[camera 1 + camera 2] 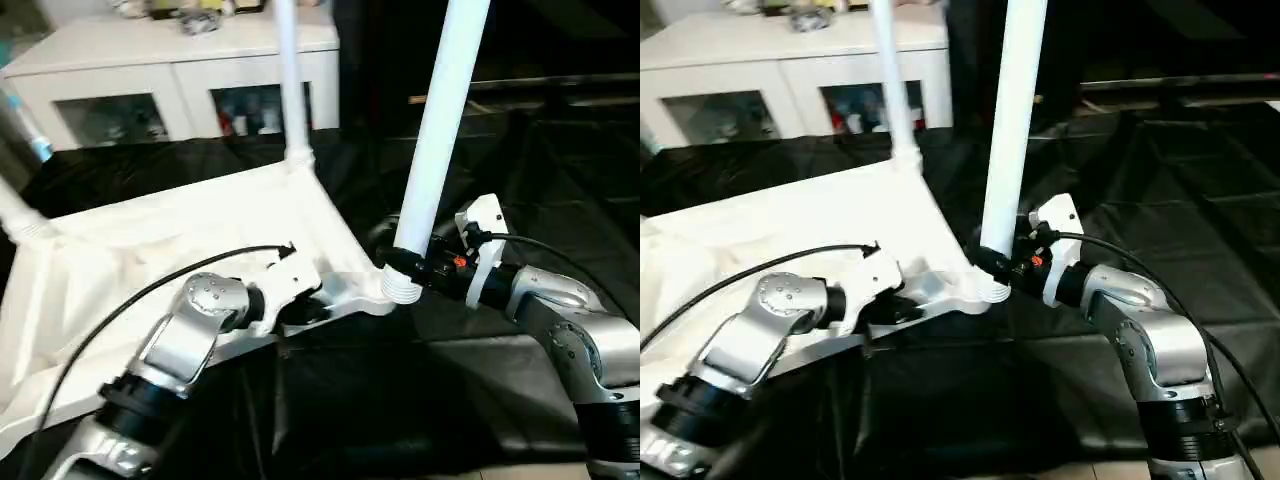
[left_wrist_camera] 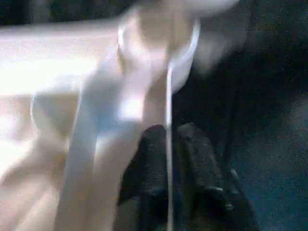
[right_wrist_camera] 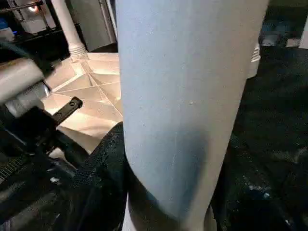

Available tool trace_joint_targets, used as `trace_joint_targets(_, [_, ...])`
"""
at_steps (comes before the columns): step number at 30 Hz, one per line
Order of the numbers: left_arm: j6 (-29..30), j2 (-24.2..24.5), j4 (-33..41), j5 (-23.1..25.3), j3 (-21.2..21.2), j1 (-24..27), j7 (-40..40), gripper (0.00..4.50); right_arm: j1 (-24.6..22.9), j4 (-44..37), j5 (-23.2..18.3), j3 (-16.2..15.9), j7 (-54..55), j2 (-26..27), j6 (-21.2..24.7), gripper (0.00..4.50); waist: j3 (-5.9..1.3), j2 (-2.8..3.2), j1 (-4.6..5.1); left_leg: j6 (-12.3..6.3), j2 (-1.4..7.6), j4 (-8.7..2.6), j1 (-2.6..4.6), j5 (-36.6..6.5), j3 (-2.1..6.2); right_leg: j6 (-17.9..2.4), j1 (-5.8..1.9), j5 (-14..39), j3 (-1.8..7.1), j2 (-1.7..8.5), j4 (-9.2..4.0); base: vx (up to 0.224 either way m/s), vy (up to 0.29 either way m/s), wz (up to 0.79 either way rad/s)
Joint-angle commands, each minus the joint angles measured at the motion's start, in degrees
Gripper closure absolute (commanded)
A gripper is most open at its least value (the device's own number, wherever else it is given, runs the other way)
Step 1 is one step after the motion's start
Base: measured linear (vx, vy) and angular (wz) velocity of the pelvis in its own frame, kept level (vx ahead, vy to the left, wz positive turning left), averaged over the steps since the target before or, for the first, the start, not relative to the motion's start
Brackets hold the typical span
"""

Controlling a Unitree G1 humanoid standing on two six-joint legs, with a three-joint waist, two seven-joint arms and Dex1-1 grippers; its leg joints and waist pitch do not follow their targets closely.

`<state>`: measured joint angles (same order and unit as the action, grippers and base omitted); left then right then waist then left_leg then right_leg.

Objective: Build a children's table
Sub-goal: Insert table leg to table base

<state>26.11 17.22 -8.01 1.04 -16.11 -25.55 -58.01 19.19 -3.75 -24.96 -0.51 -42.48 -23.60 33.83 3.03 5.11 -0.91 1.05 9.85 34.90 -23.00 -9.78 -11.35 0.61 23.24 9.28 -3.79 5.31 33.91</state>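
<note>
Here, children's table (image 1: 150, 250) lies upside down on black cloth (image 1: 560, 200), legs up. Right gripper (image 1: 418, 268) pinches near-corner leg (image 1: 440, 130) low by socket. Left gripper (image 1: 300, 310) at tabletop rim, finger state unclear. Plastic looks light, stiff, slick; grip low.

Indoor room, staged as robot test or demo space with home-like furnishing. Desk (image 1: 560, 180) draped in loose black cloth, folds and creases visible. Behind it, low white cabinet (image 1: 170, 70) with glass doors; small colourful items on shelves inside, more clutter on top. White plastic children's table (image 1: 150, 270) lies upturned on cloth. Background beyond cabinet dark.
</note>
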Motion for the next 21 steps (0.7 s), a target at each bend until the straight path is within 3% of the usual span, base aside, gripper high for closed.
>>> trace_joint_targets(1, [-2.49,0.74,-2.65,-1.16,1.13,-1.64,-0.86,3.91,0.93,0.03,0.17,-0.28,0.10,0.21,-0.79,2.62,-4.14,-1.11,-0.20,-1.98,2.71,-4.41,1.45,-16.24,1.84,-10.83,-1.97,20.04,2.08,2.94,-4.63,0.000,0.000,0.00])
trace_joint_targets(5, [-5.56,1.73,-6.84,-0.14,0.85,-2.99,-0.86,3.88,0.83,-0.12,0.23,-0.38,0.13,0.34,-0.78,2.62,-4.14,-1.22,-0.35,-2.46,2.57,-4.33,1.28,-15.12,1.79,-10.34,-2.26,19.58,2.07,2.99,-4.53,0.000,0.000,0.00])
trace_joint_targets(9, [-7.68,3.47,-9.49,0.95,-0.12,-3.67,-1.90,3.88,0.82,-0.16,0.41,-0.59,-0.02,0.20,-0.88,2.62,-4.17,-0.96,-0.28,-1.97,2.75,-4.47,1.59,-15.84,1.86,-10.34,-2.12,20.08,2.08,2.93,-4.53,0.000,0.000,0.00])
trace_joint_targets(13, [-7.20,4.09,-9.47,-1.07,-0.22,-3.34,-3.65,3.88,0.88,-0.06,0.50,-0.54,-0.16,0.04,-0.97,2.62,-4.02,-0.96,-0.32,-1.13,2.83,-4.58,1.84,-17.36,1.83,-10.56,-1.97,21.18,2.14,3.00,-4.52,0.000,0.000,0.00])
trace_joint_targets(15, [-6.09,3.60,-9.30,-2.48,0.40,-3.14,-4.04,3.55,0.95,0.06,0.66,-0.57,-0.14,0.07,-0.98,2.62,-4.03,-1.00,-0.37,-0.88,2.85,-4.57,1.86,-17.63,1.78,-10.74,-1.92,21.22,2.16,3.00,-4.50,0.000,0.000,0.00])
trace_joint_targets(21, [-7.57,2.91,-10.37,-3.04,0.52,-3.15,-3.72,3.36,1.15,0.23,0.91,-0.76,-0.26,0.13,-0.98,2.62,-4.01,-1.18,-0.74,-1.12,2.78,-4.49,1.79,-16.85,1.74,-10.14,-1.97,22.16,2.21,3.09,-4.63,0.000,0.000,0.00])
